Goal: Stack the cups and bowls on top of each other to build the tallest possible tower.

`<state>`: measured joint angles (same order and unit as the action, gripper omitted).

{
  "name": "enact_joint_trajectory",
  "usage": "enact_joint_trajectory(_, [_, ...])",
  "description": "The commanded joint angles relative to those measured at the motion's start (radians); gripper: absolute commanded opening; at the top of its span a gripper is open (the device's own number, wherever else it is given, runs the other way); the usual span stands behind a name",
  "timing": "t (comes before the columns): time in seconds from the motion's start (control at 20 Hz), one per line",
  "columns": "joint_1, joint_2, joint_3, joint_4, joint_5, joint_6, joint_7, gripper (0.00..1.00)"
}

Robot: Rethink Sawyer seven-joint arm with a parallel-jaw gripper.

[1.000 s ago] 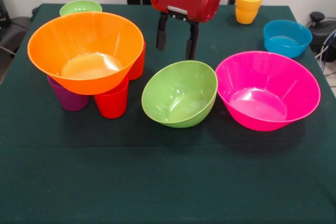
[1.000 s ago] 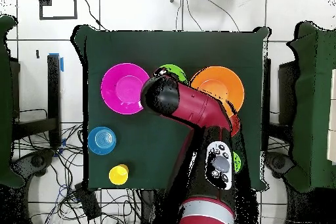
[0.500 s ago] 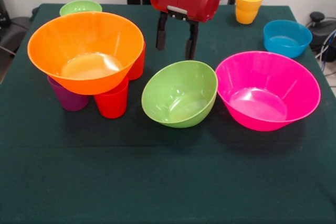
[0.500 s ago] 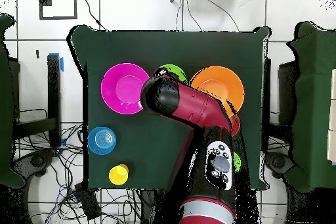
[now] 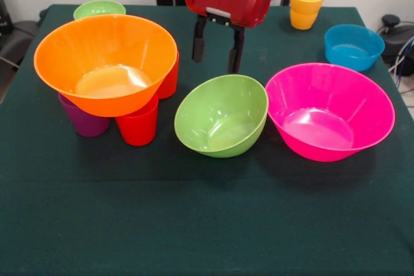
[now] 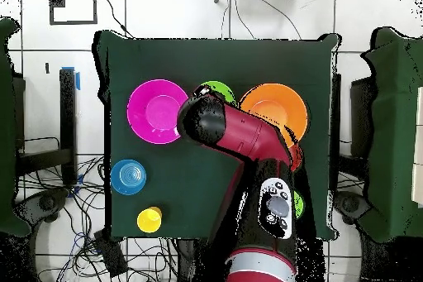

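My gripper [image 5: 215, 64] hangs open and empty just behind the tilted medium light green bowl [image 5: 222, 116], well above the table. The large yellow-orange bowl [image 5: 107, 63] rests on upright cups: a purple cup [image 5: 83, 123], a red cup [image 5: 138, 127] and an orange-red cup [image 5: 171, 79]. The large pink bowl [image 5: 330, 111] stands right of the green one. The small blue bowl [image 5: 353, 46] and the yellow cup [image 5: 306, 6] are at the back right. The small green bowl [image 5: 99, 8] is at the back left. The small orange bowl is not visible. In the overhead view the arm [image 6: 240, 134] covers the gripper.
The dark green table [image 5: 207, 224] has its front half bare. In the overhead view the pink bowl [image 6: 157, 111], light green bowl [image 6: 219, 90] and yellow-orange bowl [image 6: 277, 107] lie in a row. Cables [image 6: 58, 204] lie on the floor beside the table.
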<state>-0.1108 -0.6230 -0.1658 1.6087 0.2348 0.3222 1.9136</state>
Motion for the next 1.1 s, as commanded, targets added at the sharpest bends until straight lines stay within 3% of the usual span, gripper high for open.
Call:
enact_joint_trajectory(0.05, [0.010,0.025,0.065,-0.026,0.017,-0.025,0.162,1.00])
enact_joint_trajectory(1.1, [-0.017,0.038,0.089,-0.007,0.003,-0.076,0.143,1.00])
